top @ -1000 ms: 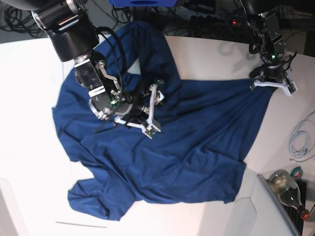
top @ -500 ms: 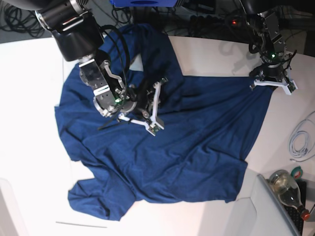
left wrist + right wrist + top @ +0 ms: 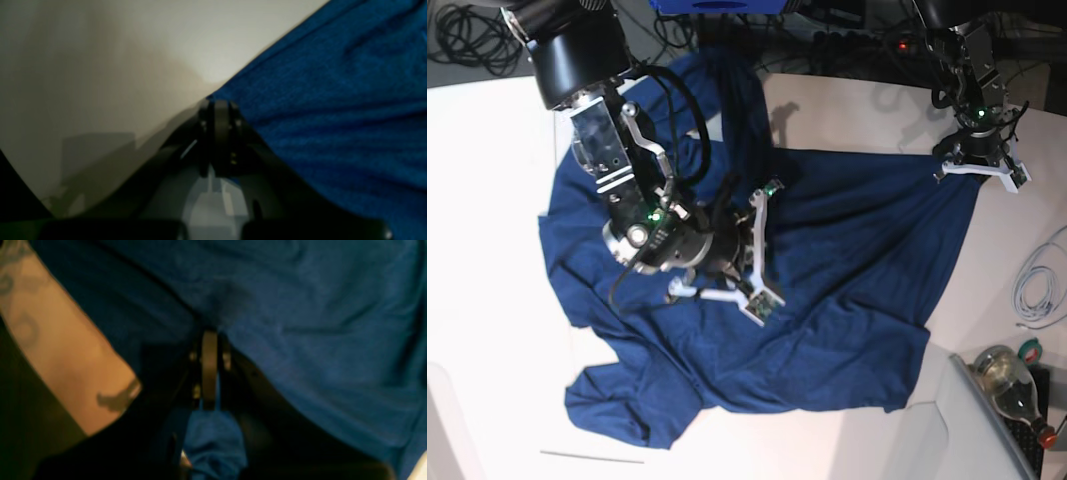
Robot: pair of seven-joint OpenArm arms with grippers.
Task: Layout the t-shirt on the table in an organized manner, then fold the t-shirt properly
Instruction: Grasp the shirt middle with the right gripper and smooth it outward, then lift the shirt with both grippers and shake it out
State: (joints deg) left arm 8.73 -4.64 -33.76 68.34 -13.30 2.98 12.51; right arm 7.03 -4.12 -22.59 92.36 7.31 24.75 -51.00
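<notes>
The dark blue t-shirt [image 3: 847,300] lies spread and wrinkled across the white table [image 3: 487,200]. One part is bunched toward the far edge. My right gripper [image 3: 767,248] hangs over the shirt's middle, shut on a pinch of cloth. In the right wrist view its jaws [image 3: 209,340] meet on the t-shirt [image 3: 300,323], with fabric bunched behind them. My left gripper [image 3: 979,172] sits at the shirt's far right corner. In the left wrist view it [image 3: 217,103] is shut on the t-shirt's [image 3: 333,116] edge, with bare table [image 3: 116,50] beside it.
A glass bottle [image 3: 1012,385], a green tape roll [image 3: 1030,350] and a white cable [image 3: 1037,285] lie at the right edge. A grey panel [image 3: 972,430] covers the near right corner. Dark cables [image 3: 467,30] and a blue box [image 3: 717,5] sit behind the table.
My right gripper has closed on cloth in the shirt's middle and shifted toward the near side and right, pulling the fabric up with it. The left gripper has stayed put.
</notes>
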